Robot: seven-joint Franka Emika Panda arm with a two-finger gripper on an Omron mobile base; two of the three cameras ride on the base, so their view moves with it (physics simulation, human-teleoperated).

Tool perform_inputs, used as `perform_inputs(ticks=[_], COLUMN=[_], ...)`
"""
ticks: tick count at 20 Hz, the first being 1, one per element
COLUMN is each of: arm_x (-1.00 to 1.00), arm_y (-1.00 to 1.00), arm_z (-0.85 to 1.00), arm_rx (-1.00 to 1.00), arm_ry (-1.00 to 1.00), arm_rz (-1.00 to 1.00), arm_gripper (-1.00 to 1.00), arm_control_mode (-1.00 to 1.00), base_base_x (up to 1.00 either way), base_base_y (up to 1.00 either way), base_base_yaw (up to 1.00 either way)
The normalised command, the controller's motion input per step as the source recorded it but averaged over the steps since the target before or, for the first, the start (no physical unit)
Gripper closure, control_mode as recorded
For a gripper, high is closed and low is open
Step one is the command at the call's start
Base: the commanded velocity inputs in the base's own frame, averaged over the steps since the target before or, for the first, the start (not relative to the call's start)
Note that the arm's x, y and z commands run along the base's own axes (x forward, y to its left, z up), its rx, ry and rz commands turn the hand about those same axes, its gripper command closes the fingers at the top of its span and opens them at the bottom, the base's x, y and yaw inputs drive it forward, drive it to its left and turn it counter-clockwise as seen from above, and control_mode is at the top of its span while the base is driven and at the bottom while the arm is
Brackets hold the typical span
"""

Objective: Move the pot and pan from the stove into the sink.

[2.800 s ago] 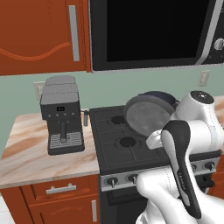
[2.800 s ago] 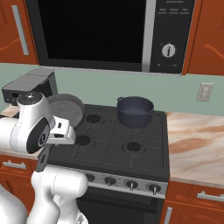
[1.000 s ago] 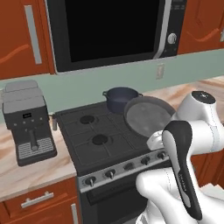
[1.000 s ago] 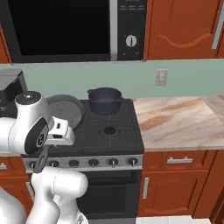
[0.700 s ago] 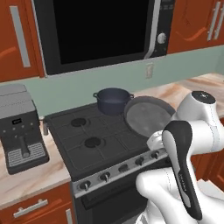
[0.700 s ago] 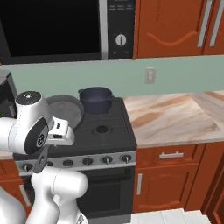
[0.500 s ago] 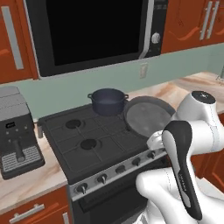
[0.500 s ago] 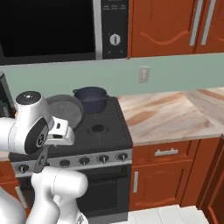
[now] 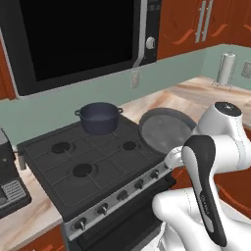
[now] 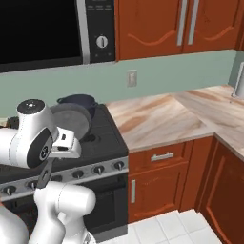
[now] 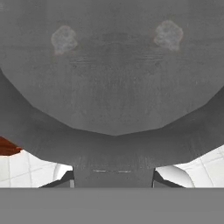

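Red-brown cabinets and a pale green backsplash frame the kitchen, with a black microwave (image 9: 73, 37) hung over the stove (image 9: 93, 166).

Off the burners, the pan (image 9: 165, 131) is held tilted up on edge in the air at the stove's right end, its speckled inside facing the left base camera. From the right it shows as a grey disc (image 10: 71, 121) just beside the arm's upper joint. In the hand view the pan (image 11: 113, 65) looms right against the lens, its handle root running down between the two dark tips, so the gripper (image 11: 113, 179) looks clamped on the handle; the tips themselves are mostly hidden, and how wide they stand cannot be read closely.

Back on the stove, the pot (image 9: 99, 116) sits upright on the rear right burner, both side handles showing, near the pan but apart from it. From the right base view the pot (image 10: 81, 101) peeks out behind the pan's rim.

Steel trim with black knobs (image 9: 120, 197) runs along the stove's front. A marbled beige counter (image 10: 157, 119) stretches right of the stove and turns the corner. On the wall above it is a white outlet (image 10: 131, 77). Far along the counter stands a paper towel roll (image 9: 225, 68). At the left edge, a corner of a grey coffee machine (image 9: 10, 181) shows.
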Motion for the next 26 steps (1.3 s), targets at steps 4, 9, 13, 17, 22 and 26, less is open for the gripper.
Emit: perform_inputs(ticks=[4, 9, 13, 17, 22, 26], arm_x=[0.00, 0.00, 0.00, 0.00, 0.00, 0.00], arm_y=[0.00, 0.00, 0.00, 0.00, 0.00, 0.00], arm_z=[0.00, 0.00, 0.00, 0.00, 0.00, 0.00], arm_rx=[0.00, 0.00, 0.00, 0.00, 0.00, 0.00], arm_ry=[0.00, 0.00, 0.00, 0.00, 0.00, 0.00], arm_rz=[0.00, 0.00, 0.00, 0.00, 0.00, 0.00], arm_gripper=[1.00, 1.00, 1.00, 1.00, 1.00, 1.00], arm_control_mode=[1.00, 1.00, 1.00, 1.00, 1.00, 1.00], base_base_x=[0.00, 0.00, 0.00, 0.00, 0.00, 0.00], base_base_y=[-0.15, -0.17, -0.17, -0.16, -0.16, -0.16], base_base_yaw=[-0.33, -0.32, -0.32, -0.33, -0.33, -0.33])
